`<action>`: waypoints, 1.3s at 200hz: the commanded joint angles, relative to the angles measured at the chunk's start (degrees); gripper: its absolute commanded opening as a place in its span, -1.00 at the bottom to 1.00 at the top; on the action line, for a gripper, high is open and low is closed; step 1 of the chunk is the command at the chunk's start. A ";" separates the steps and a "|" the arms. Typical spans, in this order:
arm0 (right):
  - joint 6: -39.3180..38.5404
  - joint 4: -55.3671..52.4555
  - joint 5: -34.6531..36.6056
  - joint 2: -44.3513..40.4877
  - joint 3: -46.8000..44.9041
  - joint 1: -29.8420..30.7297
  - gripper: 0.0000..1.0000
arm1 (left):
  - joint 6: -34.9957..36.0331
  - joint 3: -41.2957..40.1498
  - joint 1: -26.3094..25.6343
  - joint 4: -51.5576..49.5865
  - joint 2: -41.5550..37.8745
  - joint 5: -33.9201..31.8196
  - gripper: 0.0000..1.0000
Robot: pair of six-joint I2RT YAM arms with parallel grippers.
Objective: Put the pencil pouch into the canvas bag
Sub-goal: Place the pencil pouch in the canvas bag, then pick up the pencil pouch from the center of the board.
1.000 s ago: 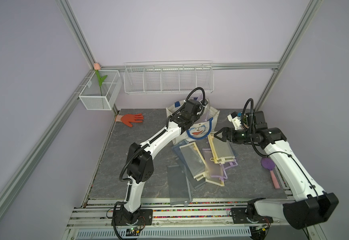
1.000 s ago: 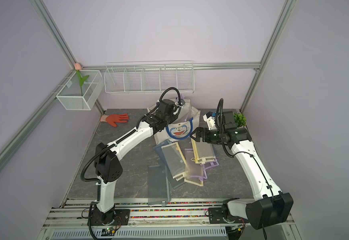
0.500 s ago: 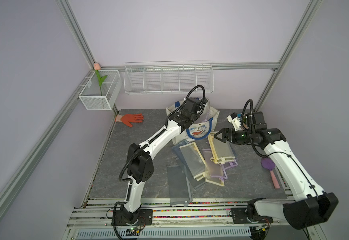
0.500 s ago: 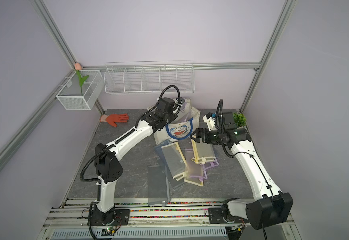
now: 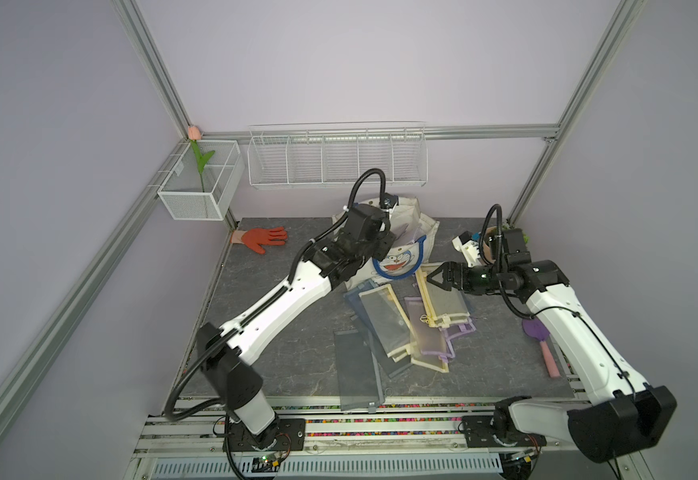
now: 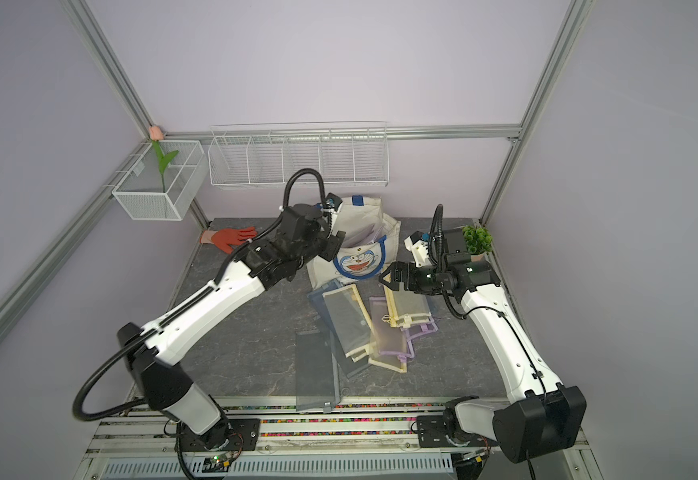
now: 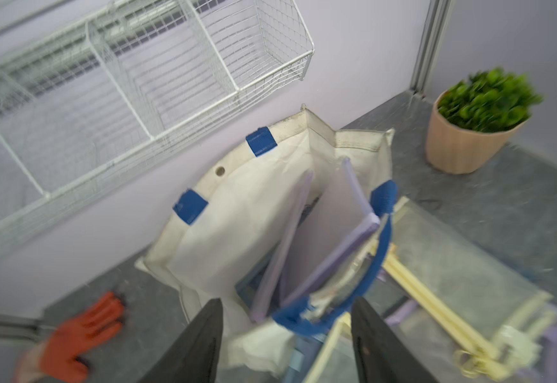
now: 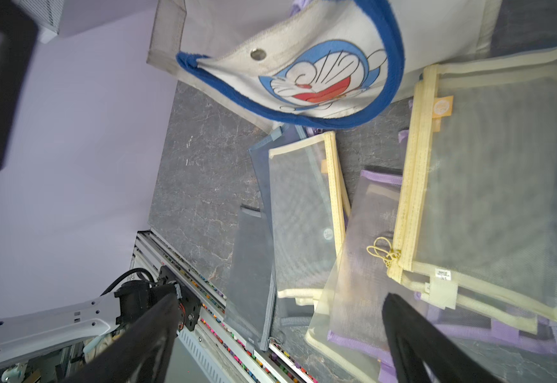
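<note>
Left arm (image 5: 281, 303) extended far; left gripper (image 7: 287, 345) jaws apart. Right arm (image 5: 567, 324) bent, reaching left; right gripper (image 8: 270, 348) jaws wide apart.

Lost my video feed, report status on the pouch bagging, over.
Left end effector open, empty, by canvas bag. Right end effector open over loose pouches. Purple pouch stands in bag. Blue handle hangs outside; mouth unobstructed.
</note>
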 commanded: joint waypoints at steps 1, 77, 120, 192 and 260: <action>0.24 -0.59 -2.00 -0.49 -1.91 4.50 0.94 | -18.44 -10.64 -0.33 -1.73 -7.31 6.69 0.45; 2.34 7.18 -9.05 11.56 -4.54 23.12 0.97 | -52.83 -47.25 -0.92 -1.77 -33.14 12.86 0.45; 3.24 15.55 -13.37 21.83 -7.33 26.59 1.00 | -63.76 -60.89 -0.45 2.35 -40.50 14.95 0.35; -0.23 16.13 -8.94 34.28 -5.81 26.28 0.96 | -65.61 -66.59 -0.47 7.86 -36.25 16.79 0.31; -1.69 15.25 -5.24 34.51 -7.89 22.71 0.95 | -65.17 -69.24 -0.49 9.38 -34.31 17.16 0.30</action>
